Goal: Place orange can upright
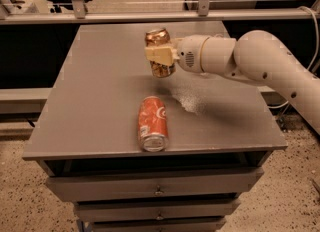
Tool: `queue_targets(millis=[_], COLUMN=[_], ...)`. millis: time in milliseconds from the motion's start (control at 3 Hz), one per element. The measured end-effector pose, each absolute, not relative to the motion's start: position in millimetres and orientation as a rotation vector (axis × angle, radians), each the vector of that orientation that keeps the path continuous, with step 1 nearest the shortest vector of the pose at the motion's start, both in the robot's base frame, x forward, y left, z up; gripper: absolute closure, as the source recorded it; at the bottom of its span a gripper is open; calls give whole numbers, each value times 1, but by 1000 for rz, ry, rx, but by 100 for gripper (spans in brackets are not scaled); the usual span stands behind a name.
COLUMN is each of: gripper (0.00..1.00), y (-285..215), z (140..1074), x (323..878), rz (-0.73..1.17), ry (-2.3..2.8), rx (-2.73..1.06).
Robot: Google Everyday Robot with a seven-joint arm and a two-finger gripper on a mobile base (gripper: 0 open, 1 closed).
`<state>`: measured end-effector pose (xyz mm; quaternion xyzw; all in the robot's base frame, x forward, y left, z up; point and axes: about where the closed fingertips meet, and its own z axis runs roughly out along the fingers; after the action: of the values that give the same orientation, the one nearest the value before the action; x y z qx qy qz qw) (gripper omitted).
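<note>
The orange can (159, 38), copper-orange with a mottled brown-gold pattern and a silver top, is held nearly upright in the air above the back middle of the grey table (95, 96). My gripper (160, 55) reaches in from the right and is shut on the can's middle, its cream fingers (159, 54) across the can's side. The can's lower part (163, 70) shows below the fingers, above the tabletop.
A brighter red-orange can with a white swirl logo (152, 122) lies on its side near the table's front edge, silver end toward the front. My white arm (260, 66) spans the table's right side. Drawers (159, 191) sit under the tabletop. Metal rails (150, 16) run behind.
</note>
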<state>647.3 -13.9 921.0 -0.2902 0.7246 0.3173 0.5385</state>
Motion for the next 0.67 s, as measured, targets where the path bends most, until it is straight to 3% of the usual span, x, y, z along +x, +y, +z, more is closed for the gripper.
queue_targets(millis=[667], gripper=[100], y=[-21], z=[905], x=[621], rz=[779], ry=[1626], rx=[-792])
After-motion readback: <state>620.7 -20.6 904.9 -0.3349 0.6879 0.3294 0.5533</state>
